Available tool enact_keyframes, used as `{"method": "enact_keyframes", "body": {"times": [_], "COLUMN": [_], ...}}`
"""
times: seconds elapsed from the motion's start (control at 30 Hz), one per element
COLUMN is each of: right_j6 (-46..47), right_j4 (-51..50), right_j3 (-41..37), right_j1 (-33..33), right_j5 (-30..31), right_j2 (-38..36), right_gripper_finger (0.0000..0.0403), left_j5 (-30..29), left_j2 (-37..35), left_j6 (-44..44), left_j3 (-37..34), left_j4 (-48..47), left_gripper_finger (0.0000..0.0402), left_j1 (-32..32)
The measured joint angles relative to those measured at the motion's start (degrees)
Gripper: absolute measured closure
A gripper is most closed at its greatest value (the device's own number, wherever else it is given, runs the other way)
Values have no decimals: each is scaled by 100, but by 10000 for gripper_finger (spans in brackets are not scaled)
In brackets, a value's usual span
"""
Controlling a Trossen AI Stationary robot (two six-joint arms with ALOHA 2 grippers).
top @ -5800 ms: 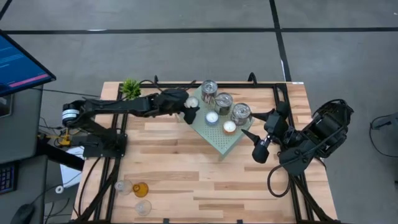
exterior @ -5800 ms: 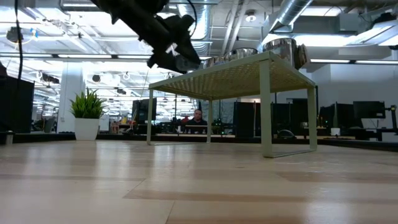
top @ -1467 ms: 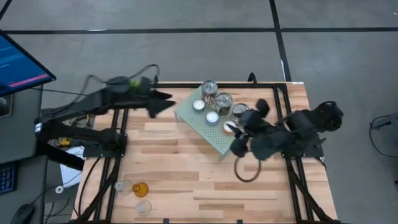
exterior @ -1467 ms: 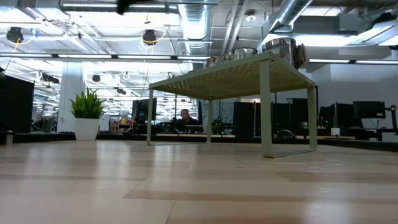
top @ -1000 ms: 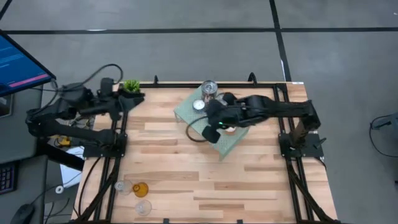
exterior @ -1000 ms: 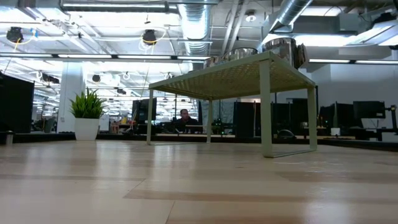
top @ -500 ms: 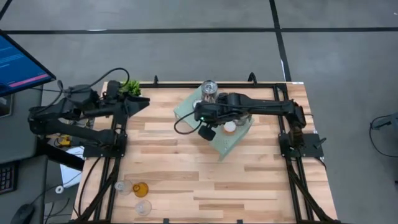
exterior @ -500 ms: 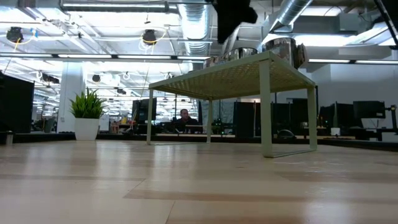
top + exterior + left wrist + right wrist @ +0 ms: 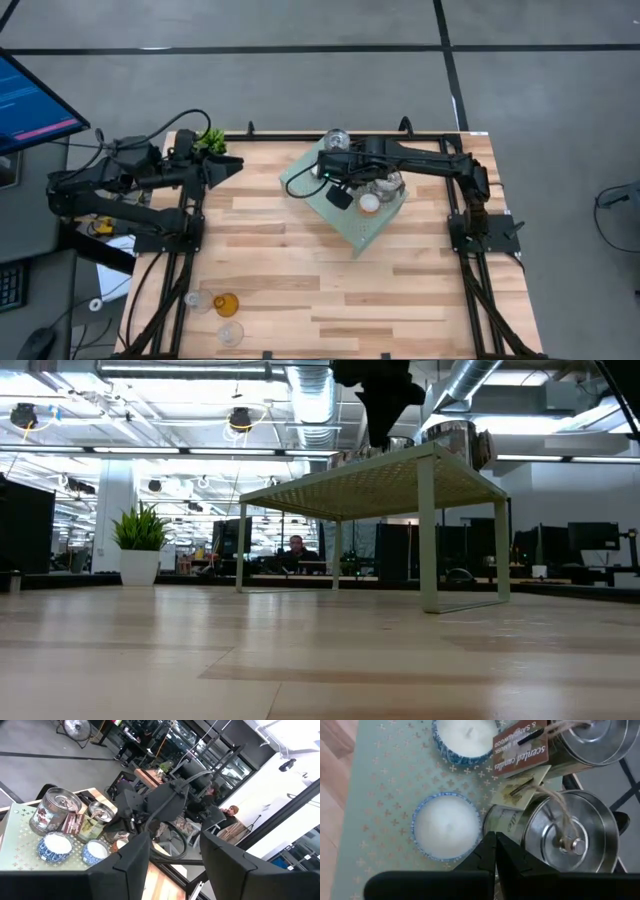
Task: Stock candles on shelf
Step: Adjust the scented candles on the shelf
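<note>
Now, the pale wooden slatted tabletop (image 9: 300, 280) fills the high view, and the pale mint-green perforated metal shelf (image 9: 357, 230) stands on it, set at an angle towards the far right side. In the low view the shelf (image 9: 360, 485) stands on its short legs.

The right arm reaches across from the right edge, and the right gripper (image 9: 340, 194) hangs over the shelf's near-left part. In its wrist view its fingers (image 9: 487, 851) are pressed tight together with nothing between them, pointing down at the stock.

The left arm is pulled back at the far left corner of the table; the left gripper (image 9: 226, 169) sits well apart from the shelf, its two fingers (image 9: 131, 861) spread with nothing between them.

On to the candles: two shiny silver lidded tins (image 9: 570, 832) with paper tags tied on sit side by side on the shelf, and a third silver tin (image 9: 337, 140) shows at its far corner. Just beside the tins are two white candles in blue-patterned cups (image 9: 447, 827).

Down at the table's near left corner, well apart from the shelf, wait the small clear glass holders (image 9: 231, 333) and the amber glass holder (image 9: 227, 303). A small green potted plant (image 9: 210, 139) stands at the far left edge, beside the left arm.
</note>
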Motion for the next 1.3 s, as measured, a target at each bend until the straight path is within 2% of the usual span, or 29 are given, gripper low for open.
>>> {"method": "enact_keyframes", "body": {"times": [0.4,0.57,0.9,1.3], "right_j6": [63,93,45,-51], "right_j4": [-186,-147,572,673], "right_j3": [0,0,429,421], "right_j1": [-206,-199,596,754], "right_j5": [206,118,-381,-654], "right_j2": [0,0,-12,945], "right_gripper_finger": [403,403,403,403], "left_j5": [0,0,1,2], "left_j2": [0,-4,-28,-116], "left_j6": [0,0,-79,-298], "left_j3": [0,4,4,4], "left_j4": [40,55,86,187], "left_gripper_finger": [229,230,230,230], "left_j1": [0,0,0,0]}}
